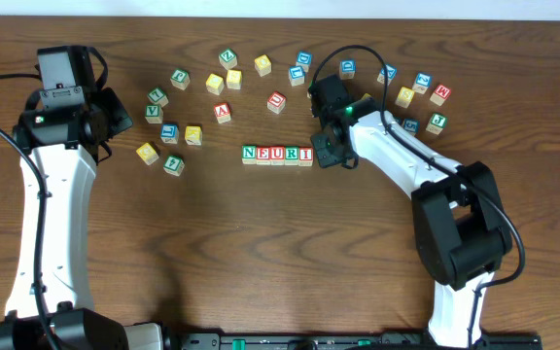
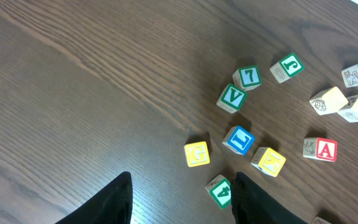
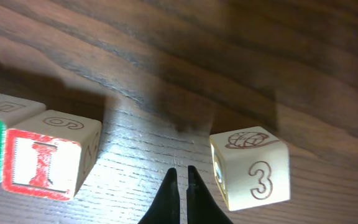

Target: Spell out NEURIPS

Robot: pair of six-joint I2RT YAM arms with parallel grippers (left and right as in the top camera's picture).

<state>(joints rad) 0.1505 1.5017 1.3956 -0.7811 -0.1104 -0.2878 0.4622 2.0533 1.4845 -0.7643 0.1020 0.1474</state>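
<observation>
Five wooden cubes form a row reading N E U R I (image 1: 277, 155) at the table's middle. My right gripper (image 1: 325, 156) is low at the row's right end, shut, with nothing between its fingertips (image 3: 182, 180). In the right wrist view the red I cube (image 3: 42, 163) lies to their left. To their right is a loose cube (image 3: 250, 168) showing a 3 and a yarn drawing, a small gap away. Its letter faces are hidden. My left gripper (image 1: 115, 114) hovers at the far left, open and holding nothing (image 2: 182, 205). A green 4 cube (image 2: 220, 190) sits by its right finger.
Loose cubes lie scattered behind the row: a red A (image 2: 320, 149), green V (image 2: 232, 98), blue L (image 2: 238, 139), yellow G (image 2: 197, 154), and a cluster at the back right (image 1: 421, 92). The right arm (image 1: 455, 224) stretches across the right side.
</observation>
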